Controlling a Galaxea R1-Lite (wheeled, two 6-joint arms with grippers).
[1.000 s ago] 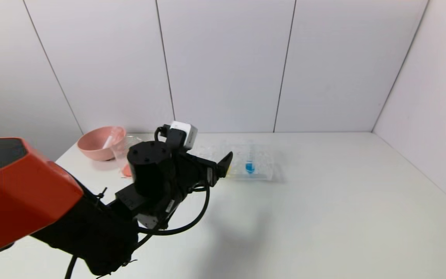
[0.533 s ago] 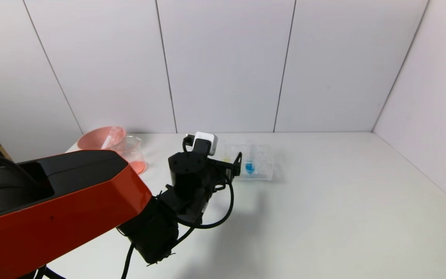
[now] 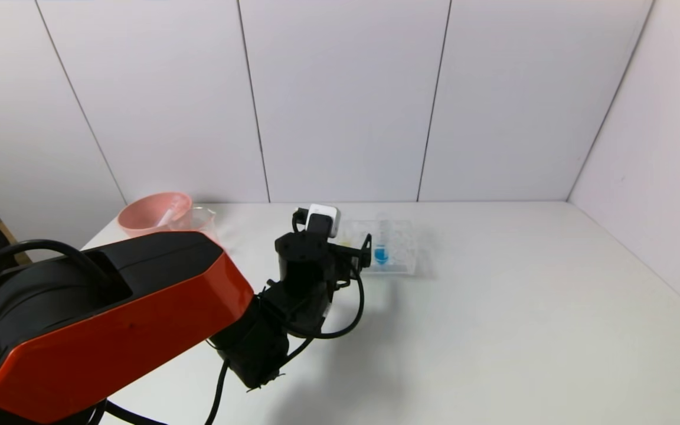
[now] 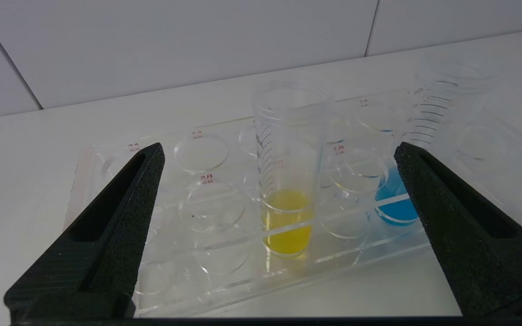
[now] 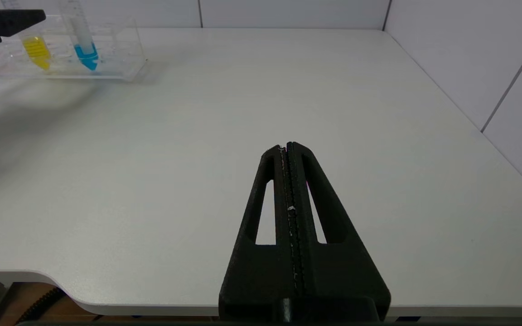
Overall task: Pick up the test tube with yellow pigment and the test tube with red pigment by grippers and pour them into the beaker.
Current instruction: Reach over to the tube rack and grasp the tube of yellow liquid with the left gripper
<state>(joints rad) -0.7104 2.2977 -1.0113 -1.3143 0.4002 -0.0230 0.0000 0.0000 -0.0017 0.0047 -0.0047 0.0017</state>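
**Yellow tube between my spread left fingers**

My left gripper (image 4: 279,154) is at the near side of the clear tube rack (image 4: 206,253), its two fingers (image 4: 120,203) spread wide. The test tube with yellow pigment (image 4: 287,181) stands upright in the rack, in the gap between them, and neither finger touches it. One finger reaches the rack's end with vacant wells; the other sits in front of the tube with blue liquid (image 4: 397,199), which stands in the rack just beside the yellow one.

From the head, the left gripper (image 3: 363,251) is at the rack's (image 3: 402,260) end nearer the beaker (image 3: 198,219). The beaker stands on the desk (image 3: 493,307) well apart from the rack, touching or just beside the pink bowl (image 3: 148,215), with a white stick-like thing lying in the bowl.

My right gripper (image 5: 287,147) hangs over the desk's near edge, well apart from the rack, fingers pressed flat together with nothing between them.

Count: two tubes in the rack, one yellow, one blue; one beaker; one bowl. I cannot make out a red-filled tube anywhere.
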